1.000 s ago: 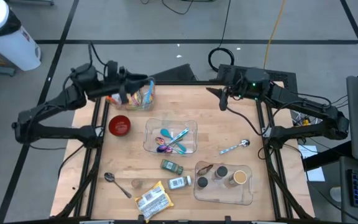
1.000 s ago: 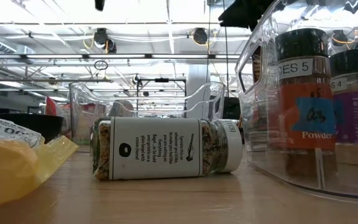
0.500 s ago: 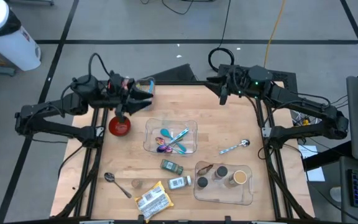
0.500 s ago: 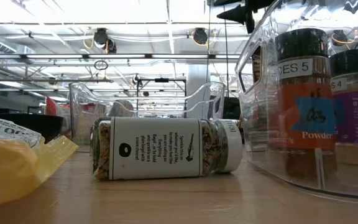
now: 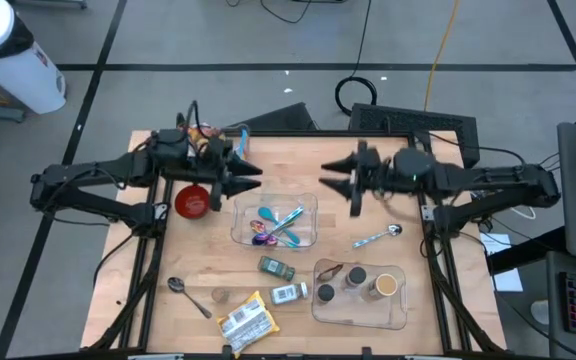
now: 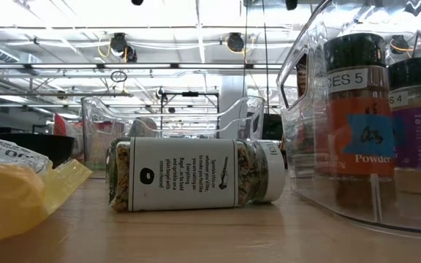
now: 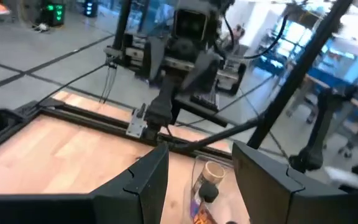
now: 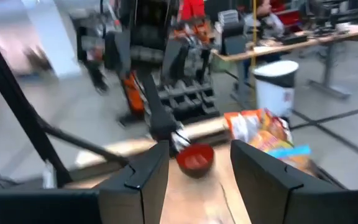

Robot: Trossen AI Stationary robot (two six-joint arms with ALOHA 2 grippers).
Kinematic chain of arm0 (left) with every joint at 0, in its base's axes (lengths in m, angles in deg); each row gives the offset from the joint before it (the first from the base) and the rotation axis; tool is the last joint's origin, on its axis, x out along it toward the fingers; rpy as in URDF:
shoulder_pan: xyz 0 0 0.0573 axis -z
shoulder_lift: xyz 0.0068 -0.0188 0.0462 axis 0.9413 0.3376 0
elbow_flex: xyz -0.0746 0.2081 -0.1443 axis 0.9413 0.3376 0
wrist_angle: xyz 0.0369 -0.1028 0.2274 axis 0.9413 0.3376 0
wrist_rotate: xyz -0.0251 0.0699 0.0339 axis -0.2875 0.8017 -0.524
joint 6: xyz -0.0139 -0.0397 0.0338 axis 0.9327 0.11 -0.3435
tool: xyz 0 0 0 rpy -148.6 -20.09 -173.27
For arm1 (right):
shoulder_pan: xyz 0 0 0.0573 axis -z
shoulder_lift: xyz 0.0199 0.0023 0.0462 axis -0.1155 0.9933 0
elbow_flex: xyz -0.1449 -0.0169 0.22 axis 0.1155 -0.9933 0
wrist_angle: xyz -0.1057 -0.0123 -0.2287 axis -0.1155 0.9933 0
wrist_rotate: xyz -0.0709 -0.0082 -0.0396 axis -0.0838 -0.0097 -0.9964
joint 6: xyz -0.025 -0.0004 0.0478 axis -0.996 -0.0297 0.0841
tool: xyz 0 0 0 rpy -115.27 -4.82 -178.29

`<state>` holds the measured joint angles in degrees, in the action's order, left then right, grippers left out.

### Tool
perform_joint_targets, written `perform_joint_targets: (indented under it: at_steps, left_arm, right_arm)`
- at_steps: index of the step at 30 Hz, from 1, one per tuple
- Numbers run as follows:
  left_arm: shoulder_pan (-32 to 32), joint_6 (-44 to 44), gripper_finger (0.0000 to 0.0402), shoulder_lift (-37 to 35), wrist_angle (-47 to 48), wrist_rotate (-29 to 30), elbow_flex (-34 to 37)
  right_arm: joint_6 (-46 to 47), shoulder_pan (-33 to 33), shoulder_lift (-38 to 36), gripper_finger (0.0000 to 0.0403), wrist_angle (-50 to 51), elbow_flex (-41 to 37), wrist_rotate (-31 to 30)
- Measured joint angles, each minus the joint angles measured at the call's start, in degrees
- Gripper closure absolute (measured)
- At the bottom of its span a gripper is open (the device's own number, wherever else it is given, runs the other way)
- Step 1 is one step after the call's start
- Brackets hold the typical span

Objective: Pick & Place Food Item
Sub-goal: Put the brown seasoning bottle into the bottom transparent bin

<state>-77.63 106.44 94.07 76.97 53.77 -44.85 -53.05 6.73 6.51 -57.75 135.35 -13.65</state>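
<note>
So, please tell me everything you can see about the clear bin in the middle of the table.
The clear bin is a transparent, plastic-looking tub with rounded corners, standing upright and open-topped near the middle of the wooden table. Inside lie several colourful utensils in blue, teal and purple, crossing each other. The red bowl sits apart on its left. No claw touches it.

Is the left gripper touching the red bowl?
Apart. In the high view the left gripper is beside the red bowl, over bare table near the clear bin, its open fingers pointing away from the bowl.
</note>
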Motion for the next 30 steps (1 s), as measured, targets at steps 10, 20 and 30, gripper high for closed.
perform_joint_targets:
  at_steps: [10,20,30]
  left_arm:
    - [3.6,0.26,0.0218,0.63,14.99,-11.29,-0.1]
    - [21.56,13.35,0.0218,-0.25,40.68,-3.46,-0.15]
    - [41.65,22.7,0.0218,2.92,45.58,18.04,-0.14]
  right_arm:
    - [0.32,-10.65,5.21,0.0238,5.45,-0.07,-13.26]
    - [1.26,-9.05,8.79,0.0238,8.4,-0.04,-13.77]
    - [1.14,-7.97,10.13,0.0238,11.68,-0.11,-13.68]
